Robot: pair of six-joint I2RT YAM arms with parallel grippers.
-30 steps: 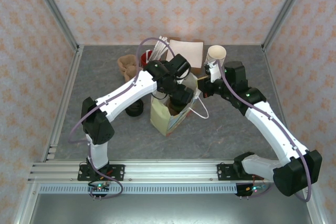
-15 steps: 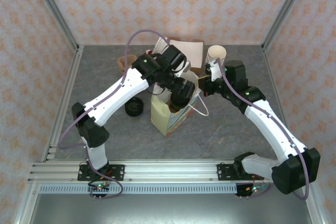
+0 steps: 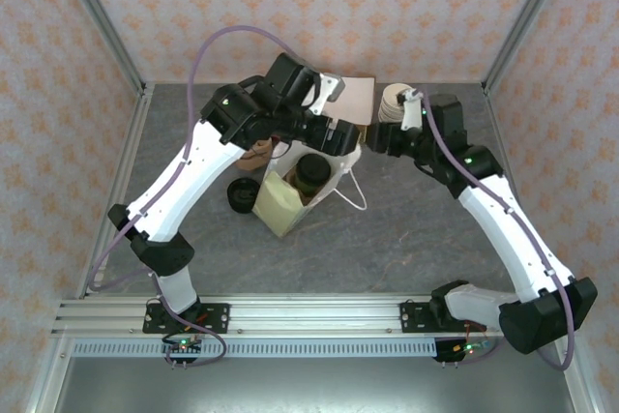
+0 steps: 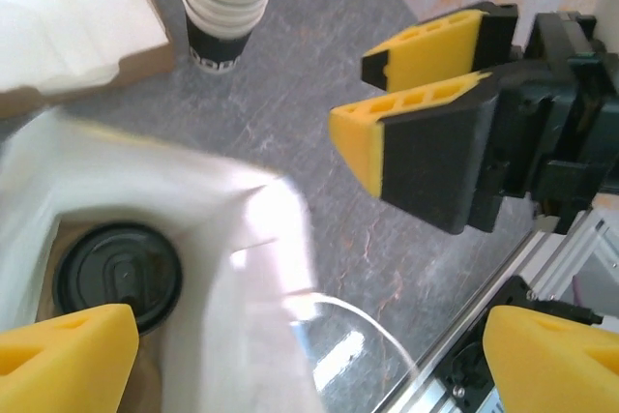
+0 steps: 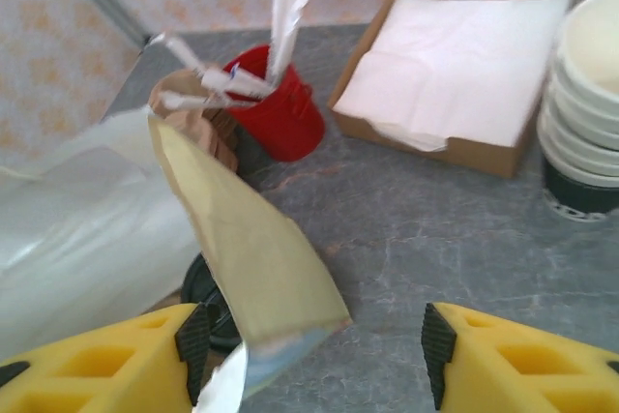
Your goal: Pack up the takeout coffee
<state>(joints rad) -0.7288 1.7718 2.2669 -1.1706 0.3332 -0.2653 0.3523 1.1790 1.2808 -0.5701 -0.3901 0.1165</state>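
The takeout coffee (image 3: 311,173) stands upright inside the open paper bag (image 3: 277,205) in mid-table, its round black lid (image 4: 118,276) facing up. My left gripper (image 3: 335,135) hovers open just above and behind the bag's mouth; in the left wrist view its gripper (image 4: 309,365) holds nothing. My right gripper (image 3: 378,140) is open just to the right of the bag. In the right wrist view the bag's loose wall (image 5: 253,250) hangs between the spread jaws of that gripper (image 5: 314,365), untouched by either pad.
A low black lid (image 3: 242,195) lies left of the bag. Behind are a napkin box (image 3: 354,99), a stack of white cups (image 3: 395,103), a red cup of packets (image 5: 282,115) and a brown piece (image 3: 257,153). Metal rails edge the table.
My left gripper rose out of the bag, uncovering the lidded cup inside. My right gripper opened, let go of the bag's rim and moved slightly away.
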